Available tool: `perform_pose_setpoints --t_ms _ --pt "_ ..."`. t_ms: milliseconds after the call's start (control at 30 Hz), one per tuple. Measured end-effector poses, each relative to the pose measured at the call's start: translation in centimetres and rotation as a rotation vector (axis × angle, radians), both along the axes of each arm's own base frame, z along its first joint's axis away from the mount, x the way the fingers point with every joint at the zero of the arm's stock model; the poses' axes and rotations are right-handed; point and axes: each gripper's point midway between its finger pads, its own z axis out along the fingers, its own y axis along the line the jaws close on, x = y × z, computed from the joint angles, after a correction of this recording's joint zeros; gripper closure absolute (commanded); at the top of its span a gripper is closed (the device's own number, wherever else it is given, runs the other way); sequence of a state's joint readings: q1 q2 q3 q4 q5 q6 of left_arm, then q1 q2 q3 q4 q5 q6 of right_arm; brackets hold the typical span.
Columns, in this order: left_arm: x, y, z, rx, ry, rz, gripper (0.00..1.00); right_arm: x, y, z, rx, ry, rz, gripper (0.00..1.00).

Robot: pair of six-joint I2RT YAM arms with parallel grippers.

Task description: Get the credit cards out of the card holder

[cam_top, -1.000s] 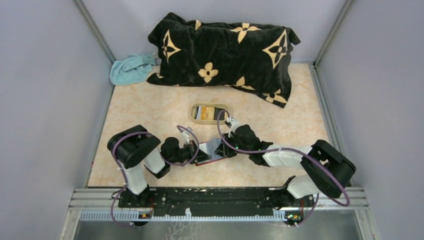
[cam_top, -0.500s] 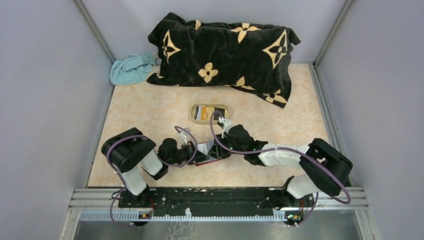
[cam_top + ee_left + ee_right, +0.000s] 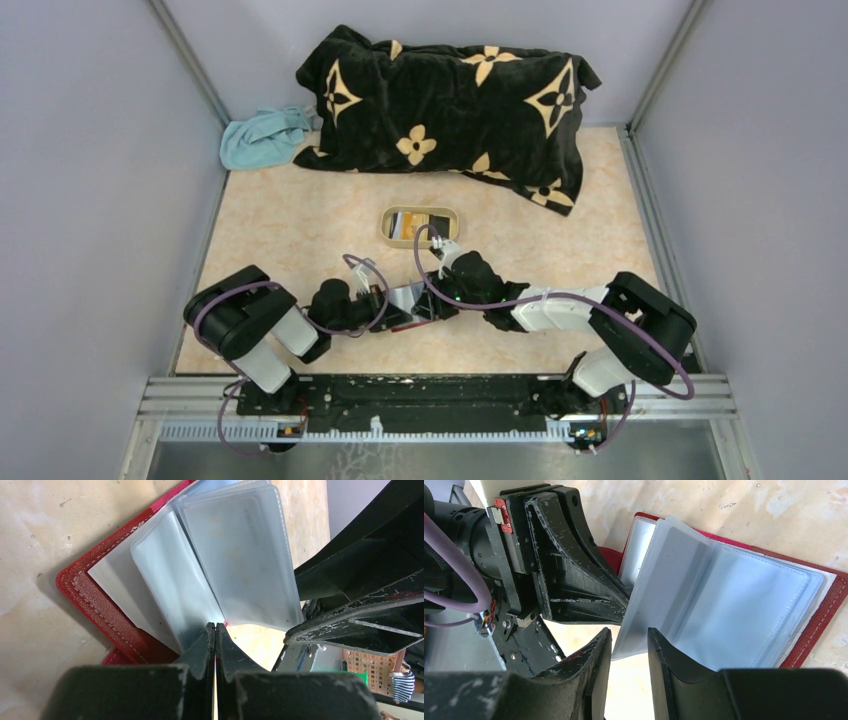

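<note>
Two end effectors meet at the open red card holder (image 3: 95, 600) on the near worktop (image 3: 300, 220): left end effector (image 3: 215, 626) clenched on one of its clear sleeves (image 3: 170, 590), right end effector (image 3: 629, 635) released, straddling a sleeve edge.

the left arm (image 3: 240, 315) swings its elbow out to the left and back toward the near edge. that draws the left gripper (image 3: 398, 303), pinched on the card holder (image 3: 412, 300), a little leftwards, and the holder shifts with it. the right arm (image 3: 560, 310) follows, its wrist sliding left and its elbow pulling in. the right gripper (image 3: 629, 632) has spread its jaws wider than a second ago.
</note>
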State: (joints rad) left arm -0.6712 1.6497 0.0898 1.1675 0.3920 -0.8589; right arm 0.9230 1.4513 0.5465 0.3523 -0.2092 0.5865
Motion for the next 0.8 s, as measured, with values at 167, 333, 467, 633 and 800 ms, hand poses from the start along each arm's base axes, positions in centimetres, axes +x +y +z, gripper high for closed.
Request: perform_pose_setpoints --t_ms 167,333,467,633,800 --pt "0.1 0.4 0.0 0.02 -0.008 0.009 1.0 0.0 0.0 0.0 0.0 0.0 0.003 0.59" --pt "0.2 0.7 0.0 0.039 -0.014 0.018 1.0 0.1 0.6 0.9 0.026 -0.006 0.017 0.47" --pt "0.2 0.8 -0.1 0.049 -0.019 0.021 1.0 0.0 0.7 1.2 0.035 -0.01 0.021 0.46" --pt "0.2 0.8 -0.1 0.051 -0.02 0.02 1.0 0.2 0.6 1.5 0.037 -0.02 0.015 0.48" --pt "0.2 0.9 -0.1 0.055 -0.022 0.019 1.0 0.2 0.5 0.9 0.016 -0.016 0.013 0.42"
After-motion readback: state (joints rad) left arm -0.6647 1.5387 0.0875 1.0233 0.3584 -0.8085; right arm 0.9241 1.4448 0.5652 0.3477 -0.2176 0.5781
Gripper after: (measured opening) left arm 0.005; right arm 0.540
